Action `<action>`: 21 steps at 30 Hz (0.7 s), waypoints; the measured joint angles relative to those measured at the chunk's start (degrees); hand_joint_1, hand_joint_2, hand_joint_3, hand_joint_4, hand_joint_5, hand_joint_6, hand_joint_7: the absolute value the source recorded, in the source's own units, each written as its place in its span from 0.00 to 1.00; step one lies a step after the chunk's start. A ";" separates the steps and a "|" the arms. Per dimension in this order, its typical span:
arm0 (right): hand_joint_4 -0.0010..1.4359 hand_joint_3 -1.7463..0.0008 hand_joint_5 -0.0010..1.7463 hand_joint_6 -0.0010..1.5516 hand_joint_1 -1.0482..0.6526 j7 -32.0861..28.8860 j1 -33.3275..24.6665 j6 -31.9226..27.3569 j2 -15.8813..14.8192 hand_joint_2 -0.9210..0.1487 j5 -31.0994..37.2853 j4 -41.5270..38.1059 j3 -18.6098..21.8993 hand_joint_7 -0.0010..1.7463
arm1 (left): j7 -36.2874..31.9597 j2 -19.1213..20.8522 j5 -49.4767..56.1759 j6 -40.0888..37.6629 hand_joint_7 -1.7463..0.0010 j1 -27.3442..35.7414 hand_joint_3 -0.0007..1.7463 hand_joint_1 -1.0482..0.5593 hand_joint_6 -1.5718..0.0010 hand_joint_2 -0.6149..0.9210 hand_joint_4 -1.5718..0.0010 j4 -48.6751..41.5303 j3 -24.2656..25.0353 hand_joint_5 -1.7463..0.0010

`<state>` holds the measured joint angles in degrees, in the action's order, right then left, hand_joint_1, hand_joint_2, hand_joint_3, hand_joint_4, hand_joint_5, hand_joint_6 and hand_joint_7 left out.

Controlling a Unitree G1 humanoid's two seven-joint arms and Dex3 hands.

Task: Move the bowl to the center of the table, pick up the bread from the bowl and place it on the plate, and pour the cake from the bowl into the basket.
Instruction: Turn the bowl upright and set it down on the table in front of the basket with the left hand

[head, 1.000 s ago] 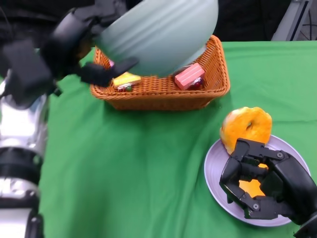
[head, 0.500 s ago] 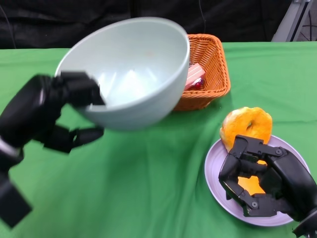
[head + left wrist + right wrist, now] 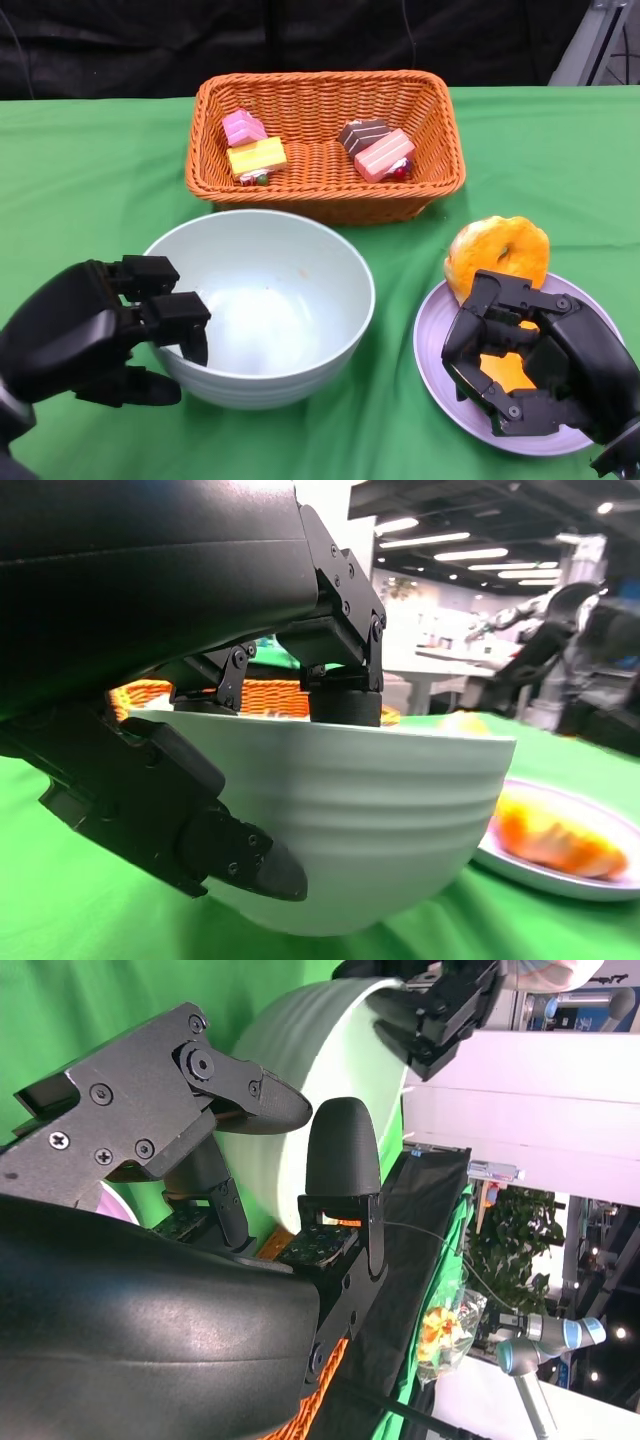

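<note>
The pale green bowl (image 3: 262, 305) is held nearly upright and empty a little above the green cloth, just in front of the basket. My left hand (image 3: 100, 330) grips its near-left rim, two fingers inside and the other under the wall (image 3: 170, 810). The orange wicker basket (image 3: 325, 140) behind it holds several small cake pieces (image 3: 378, 153). An orange bread (image 3: 497, 252) lies on the far edge of the lilac plate (image 3: 435, 370) at the right. My right hand (image 3: 540, 365) hovers over that plate with bent fingers closed and nothing in them. In the right wrist view, the bowl (image 3: 320, 1090) shows beyond the right hand.
Green cloth covers the whole table (image 3: 90, 180), with bare cloth to the left of the basket and at the far right. A black backdrop runs along the far edge. The bowl's right rim stands a short way from the plate.
The bowl has swung back from its tilt over the basket, turned nearly upright and come down to just above the cloth in front of it, still in my left hand. The right hand has not moved.
</note>
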<state>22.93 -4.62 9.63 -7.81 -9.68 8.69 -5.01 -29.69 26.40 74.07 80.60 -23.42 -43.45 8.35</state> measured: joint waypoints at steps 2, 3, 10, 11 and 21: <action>0.52 0.44 0.96 0.43 0.51 0.06 0.00 0.00 0.01 0.38 0.00 0.00 0.00 0.82 | -8.00 1.61 4.15 -4.38 0.05 0.00 0.02 0.56 0.64 0.95 0.56 0.15 -4.57 0.00; 0.52 0.45 0.96 0.43 0.50 0.14 0.00 0.00 0.01 0.38 0.00 0.00 0.00 0.82 | -11.88 2.67 5.97 -6.52 0.03 0.00 0.02 0.57 0.64 0.95 0.55 0.14 -7.20 0.00; 0.52 0.46 0.96 0.43 0.49 0.26 -0.18 -0.04 -0.05 0.37 0.02 0.20 0.01 0.81 | -39.01 10.05 16.38 -20.64 0.00 -3.07 0.02 0.52 0.69 0.98 0.56 -3.12 -31.48 0.00; 0.52 0.46 0.96 0.43 0.49 0.25 -0.22 -0.12 -0.06 0.37 0.02 0.27 0.01 0.81 | -41.01 10.40 16.49 -22.13 0.00 -4.00 0.02 0.52 0.69 0.98 0.56 -4.24 -34.13 0.00; 0.51 0.46 0.96 0.42 0.49 0.26 -0.39 -0.27 -0.12 0.36 0.06 0.32 0.03 0.82 | -44.57 10.99 10.54 -27.88 0.25 -9.13 0.01 0.50 0.58 0.98 0.57 -9.52 -48.01 0.02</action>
<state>23.19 -5.01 9.36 -7.93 -9.62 9.01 -4.98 -74.25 37.39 84.61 52.72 -32.55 -52.97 -39.66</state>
